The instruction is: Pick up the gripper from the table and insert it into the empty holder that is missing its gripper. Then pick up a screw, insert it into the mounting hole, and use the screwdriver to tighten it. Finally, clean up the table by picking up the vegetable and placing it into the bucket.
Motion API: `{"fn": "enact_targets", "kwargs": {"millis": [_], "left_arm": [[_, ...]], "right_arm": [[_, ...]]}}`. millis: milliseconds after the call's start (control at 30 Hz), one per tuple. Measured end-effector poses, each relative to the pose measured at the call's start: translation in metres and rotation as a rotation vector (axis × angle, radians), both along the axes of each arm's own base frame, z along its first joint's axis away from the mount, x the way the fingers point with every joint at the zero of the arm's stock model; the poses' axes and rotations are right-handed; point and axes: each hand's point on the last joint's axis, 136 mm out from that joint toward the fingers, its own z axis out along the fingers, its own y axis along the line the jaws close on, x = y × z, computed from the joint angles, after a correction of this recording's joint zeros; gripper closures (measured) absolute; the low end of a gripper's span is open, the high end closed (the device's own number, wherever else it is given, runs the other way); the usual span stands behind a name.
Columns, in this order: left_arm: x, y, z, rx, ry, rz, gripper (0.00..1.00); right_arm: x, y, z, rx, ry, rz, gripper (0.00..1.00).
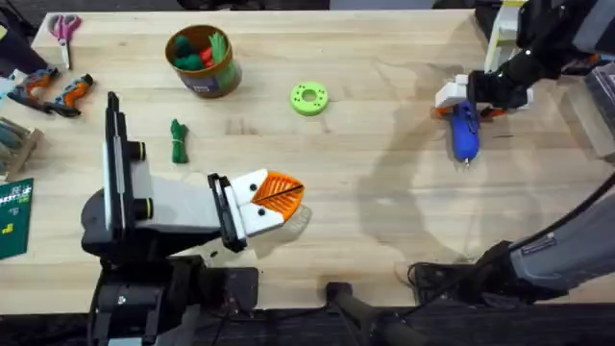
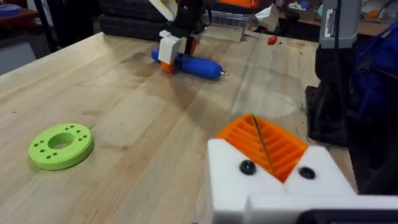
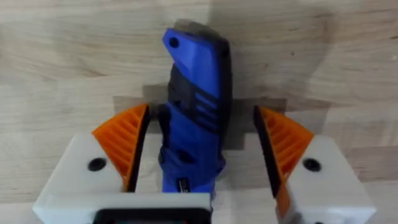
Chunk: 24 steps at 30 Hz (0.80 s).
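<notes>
The blue screwdriver lies flat at the table's far right. My right gripper is down over its handle end, open. Its orange pads stand on either side of the screwdriver, with gaps showing on both sides. My left gripper hovers near the front middle, shut and holding nothing. Both of its white fingers carry orange pads and a dark screw head. A loose gripper piece and an empty holder are out of view. The dark green vegetable lies beside the left arm. The bucket stands at the back left.
A lime-green ring lies at the back middle. Orange-handled pliers, scissors and a green board sit along the left edge. The bucket holds green and red toy pieces. Dark equipment stands behind the right arm.
</notes>
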Motion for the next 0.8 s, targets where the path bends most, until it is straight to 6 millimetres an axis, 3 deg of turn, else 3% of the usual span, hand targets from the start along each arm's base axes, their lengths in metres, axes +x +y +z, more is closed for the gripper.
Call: {"fn": "enact_targets", "kwargs": {"millis": [67, 267, 300, 467, 633, 700, 800], "left_arm": [[0.000, 0.000, 0.000, 0.000, 0.000, 0.000, 0.986], [0.000, 0.000, 0.000, 0.000, 0.000, 0.000, 0.986], [0.000, 0.000, 0.000, 0.000, 0.000, 0.000, 0.986], [0.000, 0.000, 0.000, 0.000, 0.000, 0.000, 0.986], [0.000, 0.000, 0.000, 0.000, 0.000, 0.000, 0.986], [0.000, 0.000, 0.000, 0.000, 0.000, 0.000, 0.986], [0.000, 0.000, 0.000, 0.000, 0.000, 0.000, 0.986]], "right_arm": [[0.000, 0.000, 0.000, -0.002, 0.000, 0.000, 0.139], [0.003, -0.004, -0.001, -0.013, -0.008, 0.002, 0.939], [0.003, -0.004, -0.001, -0.014, -0.011, -0.001, 0.975], [-0.005, -0.002, -0.001, -0.004, 0.026, 0.001, 0.974], [-0.028, 0.006, 0.003, 0.023, 0.096, 0.001, 0.974], [-0.031, 0.009, 0.011, 0.024, 0.086, 0.007, 0.974], [-0.029, 0.019, 0.040, 0.034, 0.008, 0.022, 0.974]]}}
